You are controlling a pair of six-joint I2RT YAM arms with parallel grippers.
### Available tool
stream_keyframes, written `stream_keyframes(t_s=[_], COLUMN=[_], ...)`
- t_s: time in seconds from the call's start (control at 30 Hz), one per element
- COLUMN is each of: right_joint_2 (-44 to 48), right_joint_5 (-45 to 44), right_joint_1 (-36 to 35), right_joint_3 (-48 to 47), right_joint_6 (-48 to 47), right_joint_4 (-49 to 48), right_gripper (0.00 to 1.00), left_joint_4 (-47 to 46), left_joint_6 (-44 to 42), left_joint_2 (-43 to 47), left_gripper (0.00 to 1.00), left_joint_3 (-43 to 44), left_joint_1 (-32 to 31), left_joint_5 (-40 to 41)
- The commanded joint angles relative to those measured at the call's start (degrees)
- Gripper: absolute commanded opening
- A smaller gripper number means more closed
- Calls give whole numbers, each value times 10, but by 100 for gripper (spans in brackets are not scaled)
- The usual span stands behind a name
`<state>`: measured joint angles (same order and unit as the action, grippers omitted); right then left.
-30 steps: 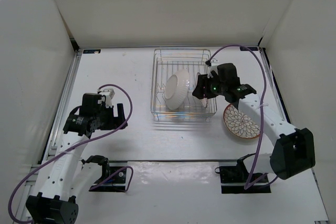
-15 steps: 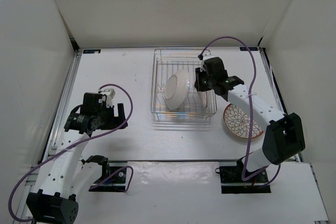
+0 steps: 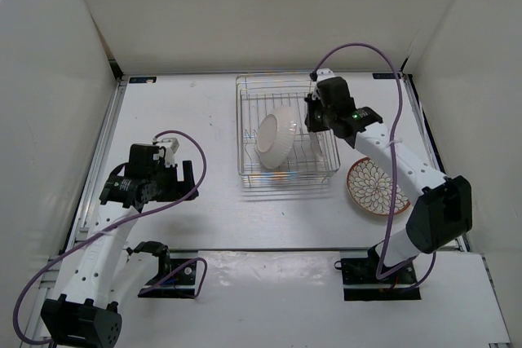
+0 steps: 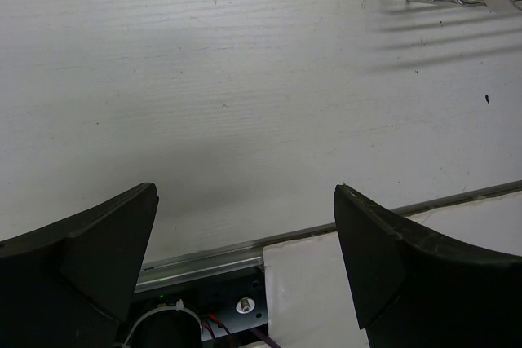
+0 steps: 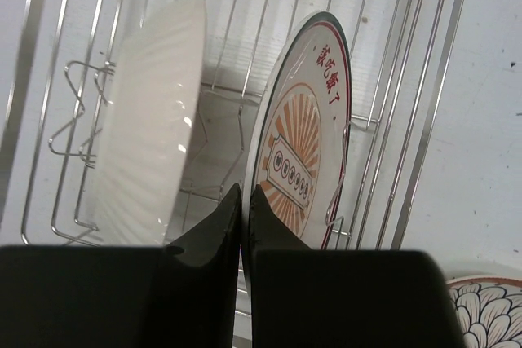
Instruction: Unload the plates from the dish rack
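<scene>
Right gripper (image 5: 245, 218) is pinching the motif plate (image 5: 306, 136) by its rim; lifting straight up should be avoiding rack (image 5: 424, 120) wires and the left white plate (image 5: 151, 112). Left gripper (image 4: 245, 258) is hanging open.

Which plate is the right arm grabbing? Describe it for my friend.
Find the wire dish rack. Two plates stand inside; it's the right plate, in the right end effector. Unlike its white neighbour, it has a dark rim and orange sunburst.
</scene>
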<state>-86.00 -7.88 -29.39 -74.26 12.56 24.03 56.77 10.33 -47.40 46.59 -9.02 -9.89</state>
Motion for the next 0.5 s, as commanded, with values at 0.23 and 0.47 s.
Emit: stream_keyframes(t_s=[0.23,0.47], right_joint_2=[73,156], right_joint_5=[-5,-12], right_joint_1=[-1,-2], right_joint_3=[-88,-77], right_joint_6=[-23,-38], right_joint_4=[10,22], right_gripper=[0,0], left_joint_4=[-1,-1], left_joint_6=[-2,-2], left_joint_2=[6,8], left_gripper=[100,100], left_joint_3=[18,20], left_joint_1=[0,-2], left_joint_5=[-4,-4])
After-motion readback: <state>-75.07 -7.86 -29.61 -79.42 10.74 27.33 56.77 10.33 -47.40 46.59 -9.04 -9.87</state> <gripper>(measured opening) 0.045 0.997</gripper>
